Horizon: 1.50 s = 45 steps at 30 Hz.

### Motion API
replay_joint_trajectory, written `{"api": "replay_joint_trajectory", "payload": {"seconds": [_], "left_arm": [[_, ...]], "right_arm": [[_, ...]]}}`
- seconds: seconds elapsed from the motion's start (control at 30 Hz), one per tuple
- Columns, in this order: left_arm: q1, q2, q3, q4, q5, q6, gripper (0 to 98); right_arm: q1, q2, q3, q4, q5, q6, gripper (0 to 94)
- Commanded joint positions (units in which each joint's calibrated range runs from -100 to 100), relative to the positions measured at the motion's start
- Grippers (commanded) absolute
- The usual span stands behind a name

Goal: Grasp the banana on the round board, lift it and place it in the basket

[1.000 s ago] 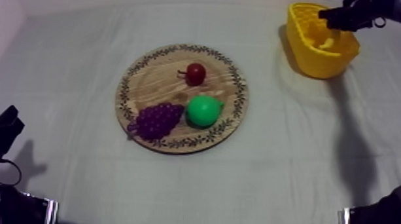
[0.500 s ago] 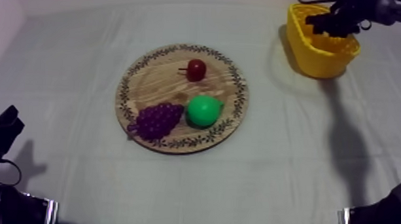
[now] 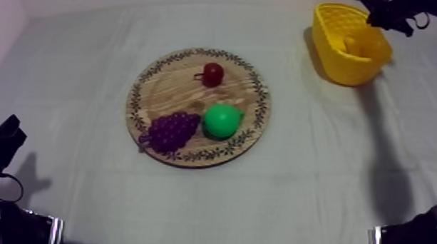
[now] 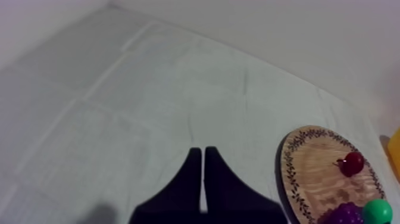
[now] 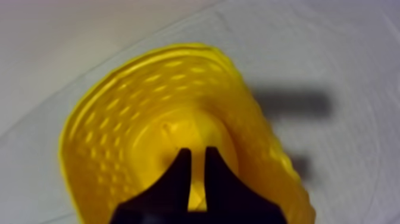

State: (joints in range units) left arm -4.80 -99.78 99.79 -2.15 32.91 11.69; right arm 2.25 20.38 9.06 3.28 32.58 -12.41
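Note:
The yellow basket (image 3: 349,62) stands at the far right of the table. A smooth yellow shape, apparently the banana (image 3: 352,45), lies inside it, and the right wrist view looks down onto that banana (image 5: 196,134) on the floor of the basket (image 5: 113,95). My right gripper (image 3: 376,10) hangs above the basket's far right rim, and its fingers (image 5: 196,156) are shut on nothing. The round wooden board (image 3: 173,82) holds a small red fruit (image 3: 213,74), a green pear (image 3: 222,120) and purple grapes (image 3: 169,131). My left gripper (image 3: 7,130) rests low at the left, shut (image 4: 202,158).
The left wrist view looks over bare cloth toward the board (image 4: 312,173), with the small red fruit (image 4: 353,162), the grapes (image 4: 348,213) and the pear (image 4: 378,211) on it. Open cloth lies between the board and the basket.
My right gripper reached left over the basket half a second ago, then drew back up and to the right. The fruit on the board and the left arm stayed put.

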Motion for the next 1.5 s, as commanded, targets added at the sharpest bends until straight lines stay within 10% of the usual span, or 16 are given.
{"api": "replay_joint_trajectory", "payload": {"seconds": [0.0, 0.63, 1.47], "left_arm": [[-0.01, -0.05, -0.01, -0.03, 0.0, 0.0, 0.1], [-0.01, -0.05, -0.01, -0.03, 0.0, 0.01, 0.1], [-0.01, -0.05, -0.01, -0.03, 0.0, -0.01, 0.1]], "right_arm": [[0.36, -7.8, 5.75, -7.99, 0.5, 19.8, 1.5], [3.07, -56.24, 53.82, -15.57, -1.91, 28.74, 0.7], [1.96, -108.75, 89.86, -5.75, 5.31, 18.67, 0.7]]}}
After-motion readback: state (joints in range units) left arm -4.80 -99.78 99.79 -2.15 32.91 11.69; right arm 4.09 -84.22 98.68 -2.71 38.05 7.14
